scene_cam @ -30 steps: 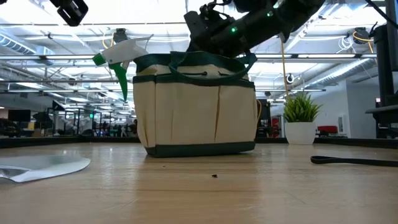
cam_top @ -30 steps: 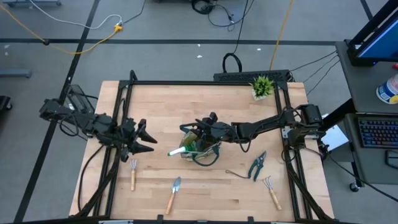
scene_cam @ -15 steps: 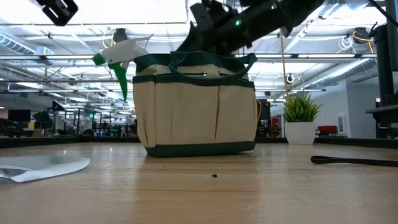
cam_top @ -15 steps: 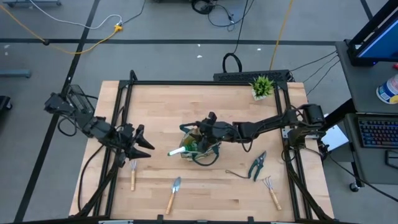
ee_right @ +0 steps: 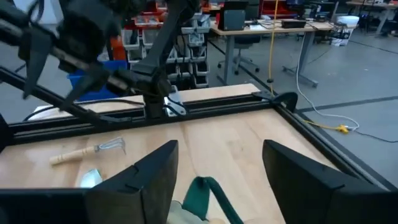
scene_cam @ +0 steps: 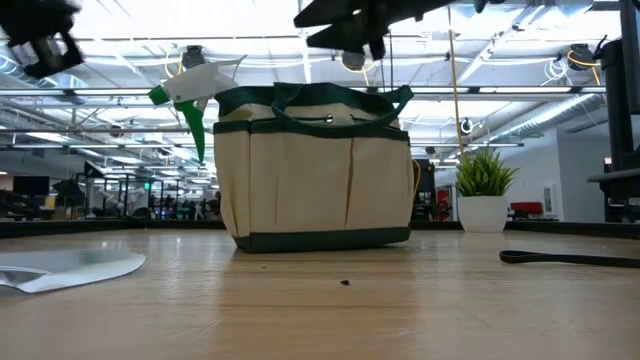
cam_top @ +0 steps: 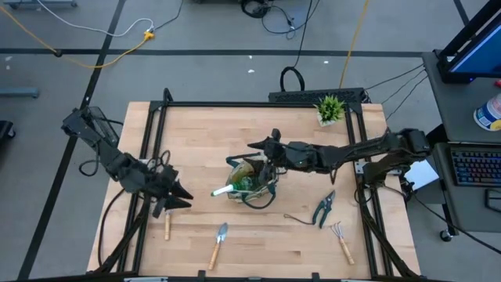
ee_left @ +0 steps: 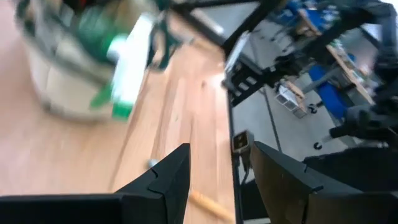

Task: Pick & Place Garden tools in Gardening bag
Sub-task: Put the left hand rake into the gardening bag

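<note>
Hovering my left gripper [cam_top: 178, 198], half-open and empty, above the wooden-handled fork-rake [cam_top: 167, 222] at eight o'clock of the gardening bag [cam_top: 252, 182], I judge its stiff, light handle the surest hold.

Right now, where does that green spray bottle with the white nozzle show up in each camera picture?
High view: green spray bottle with white nozzle pokes out of the beige gardening bag's left side.
Low view: bottle at the bag's upper left corner.
Left wrist view: blurred bottle against the bag.
Right wrist view: white nozzle at the lower left.
Shared landmark: the bag.
</note>
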`<action>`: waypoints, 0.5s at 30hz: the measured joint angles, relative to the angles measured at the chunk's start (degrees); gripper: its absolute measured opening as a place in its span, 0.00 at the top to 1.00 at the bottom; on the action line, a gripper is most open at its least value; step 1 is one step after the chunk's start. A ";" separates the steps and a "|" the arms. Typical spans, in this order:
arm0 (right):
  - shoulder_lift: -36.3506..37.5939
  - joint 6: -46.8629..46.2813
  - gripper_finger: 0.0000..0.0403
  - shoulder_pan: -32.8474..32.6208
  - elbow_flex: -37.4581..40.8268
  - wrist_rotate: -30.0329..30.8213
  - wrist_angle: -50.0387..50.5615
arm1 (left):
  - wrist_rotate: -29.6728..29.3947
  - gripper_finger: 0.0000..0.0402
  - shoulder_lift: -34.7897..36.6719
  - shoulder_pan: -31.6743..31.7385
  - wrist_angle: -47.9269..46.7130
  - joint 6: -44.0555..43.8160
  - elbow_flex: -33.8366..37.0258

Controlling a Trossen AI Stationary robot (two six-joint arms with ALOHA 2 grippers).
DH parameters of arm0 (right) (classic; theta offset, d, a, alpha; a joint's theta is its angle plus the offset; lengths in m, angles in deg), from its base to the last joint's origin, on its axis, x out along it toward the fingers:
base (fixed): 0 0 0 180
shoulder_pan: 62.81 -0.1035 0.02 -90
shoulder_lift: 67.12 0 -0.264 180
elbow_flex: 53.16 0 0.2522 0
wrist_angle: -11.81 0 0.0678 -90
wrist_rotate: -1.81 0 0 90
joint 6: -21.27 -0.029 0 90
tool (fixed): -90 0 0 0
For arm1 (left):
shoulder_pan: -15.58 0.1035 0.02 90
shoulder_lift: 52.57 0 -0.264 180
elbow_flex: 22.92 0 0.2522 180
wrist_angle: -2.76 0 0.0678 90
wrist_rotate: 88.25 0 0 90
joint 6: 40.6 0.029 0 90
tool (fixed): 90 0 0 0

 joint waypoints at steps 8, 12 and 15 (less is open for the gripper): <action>5.80 -0.91 0.54 0.02 0.01 -0.04 7.92 | -0.70 0.56 -5.98 -4.02 -2.95 -18.70 0.00; 8.48 -1.24 0.67 0.02 0.01 -0.12 12.47 | -0.70 0.56 -7.95 -5.94 -2.97 -25.75 0.01; 10.27 -1.08 0.79 -0.19 0.01 -0.19 14.60 | -0.71 0.56 -9.06 -7.41 -2.90 -30.06 0.00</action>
